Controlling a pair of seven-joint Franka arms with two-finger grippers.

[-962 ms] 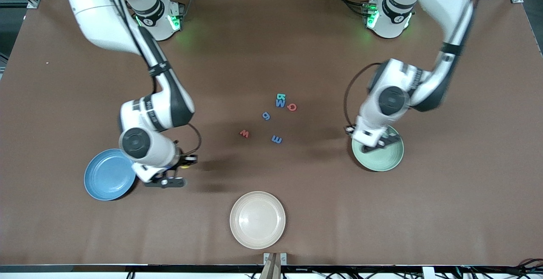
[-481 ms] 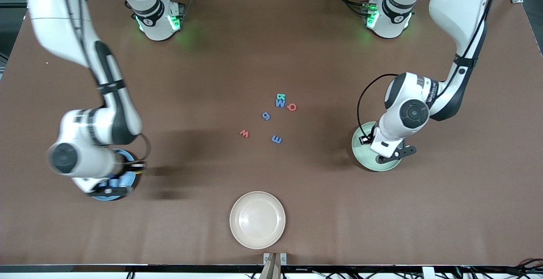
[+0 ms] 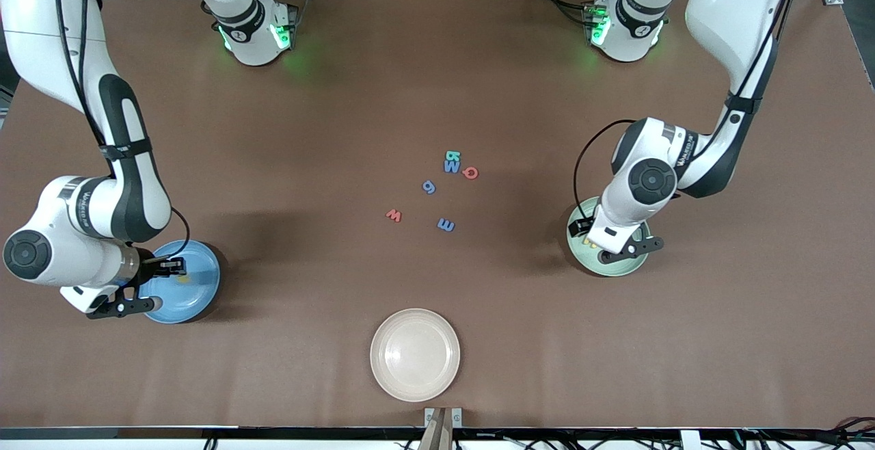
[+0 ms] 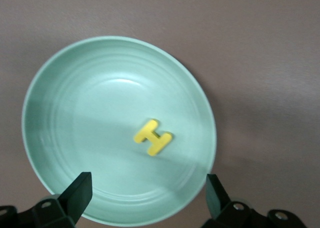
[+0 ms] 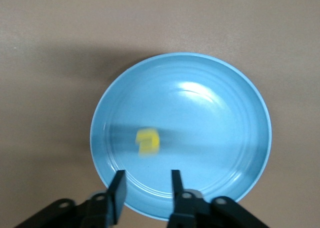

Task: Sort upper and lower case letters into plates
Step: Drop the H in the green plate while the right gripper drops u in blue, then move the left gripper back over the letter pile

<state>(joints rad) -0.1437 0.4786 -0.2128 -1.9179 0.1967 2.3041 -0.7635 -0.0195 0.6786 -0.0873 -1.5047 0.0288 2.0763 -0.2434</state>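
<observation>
1. Front view: the left gripper (image 3: 623, 248) hangs over the pale green plate (image 3: 578, 253), a round, shallow matte dish at the left arm's end of the brown table (image 3: 437, 81). The right gripper (image 3: 140, 284) hangs over the blue plate (image 3: 198, 286), its equal in shape, at the right arm's end. Between the two grippers, well apart from both, six small flat letters (image 3: 444, 190) in teal, blue and red lie scattered on the bare table. A cream plate (image 3: 415, 354), smooth and round, sits nearer the camera than the letters.

2. Left wrist view: the dark fingers (image 4: 77, 195) stand spread wide, gripping nothing. Directly under them a chunky yellow H (image 4: 152, 137) lies flat inside the pale green plate (image 4: 60, 103), whose surface shows faint concentric rings.

3. Right wrist view: the fingers (image 5: 119, 194) are partly apart with nothing between them. Just below them a blurred yellow letter (image 5: 148, 141) sits within the ringed, glossy-lit blue plate (image 5: 220, 123).
</observation>
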